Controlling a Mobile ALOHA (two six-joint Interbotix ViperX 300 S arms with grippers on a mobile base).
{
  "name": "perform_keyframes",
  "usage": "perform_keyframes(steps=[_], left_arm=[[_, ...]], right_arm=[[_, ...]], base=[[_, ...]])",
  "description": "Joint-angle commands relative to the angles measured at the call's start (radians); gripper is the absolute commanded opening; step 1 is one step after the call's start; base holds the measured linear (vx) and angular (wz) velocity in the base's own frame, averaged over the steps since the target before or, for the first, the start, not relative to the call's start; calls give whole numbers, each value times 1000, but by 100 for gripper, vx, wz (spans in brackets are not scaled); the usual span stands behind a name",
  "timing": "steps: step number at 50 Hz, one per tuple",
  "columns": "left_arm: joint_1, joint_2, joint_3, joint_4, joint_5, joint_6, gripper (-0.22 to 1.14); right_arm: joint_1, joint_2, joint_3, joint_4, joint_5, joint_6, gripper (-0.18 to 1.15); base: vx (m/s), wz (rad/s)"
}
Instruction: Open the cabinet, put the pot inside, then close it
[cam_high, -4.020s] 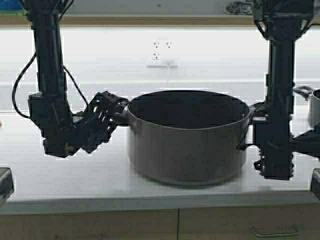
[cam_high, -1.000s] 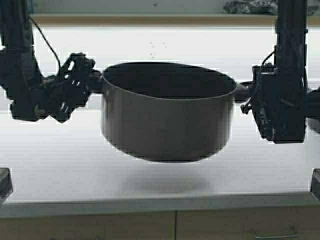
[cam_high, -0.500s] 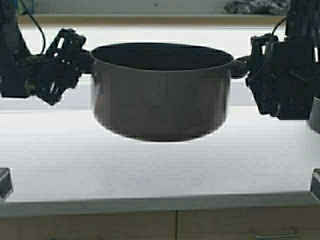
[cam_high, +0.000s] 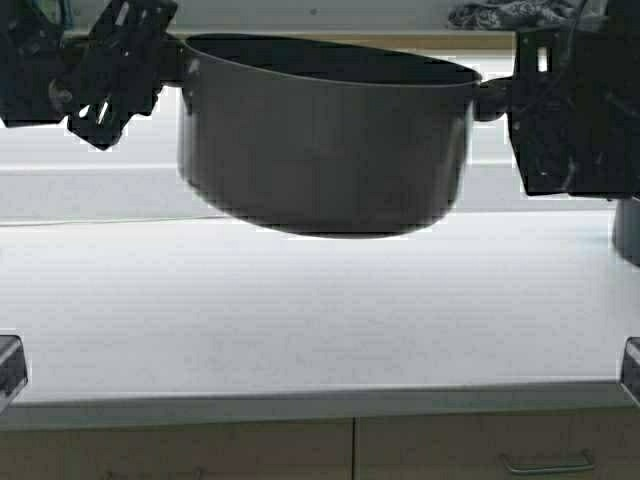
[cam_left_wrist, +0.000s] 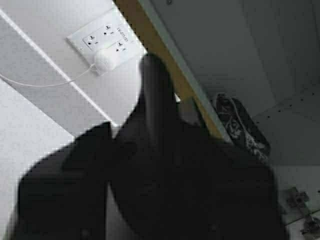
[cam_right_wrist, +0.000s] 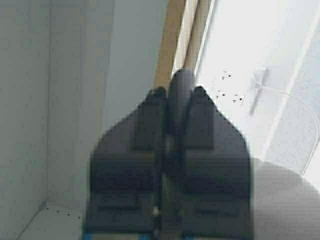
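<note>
Pot (cam_high: 320, 140) aloft over the counter (cam_high: 300, 310) — left gripper (cam_high: 170, 60) and right gripper (cam_high: 492, 100) fingers clamped on its handles.

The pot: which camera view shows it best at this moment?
The high view. There the pot shows whole, held in the air between the left gripper and right gripper. The left wrist view gives a dark handle blur, the wall outlet and the shelf; the right wrist view shows one handle pinched and a patch of wall.

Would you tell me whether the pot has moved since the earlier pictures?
Yes. The pot has risen off the counter toward the cabinet's tan edge, carried by both grippers.
</note>
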Motion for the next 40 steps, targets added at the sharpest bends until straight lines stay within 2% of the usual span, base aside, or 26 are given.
perform_keyframes(steps=[1,17,40], left_arm=[[-132,-67,-11,-3,6,37,2],[-209,-176,-11,-123,92,135,2],[-210,-436,-107,-195,396,334,2]], right_arm=[[156,-112,-6,-11,9,-41,6],[195,-344,23,-8,207,-173,6],[195,-644,-51,-26,531,-360,6]], base=[[-2,0],[-1,0],[-1,0]])
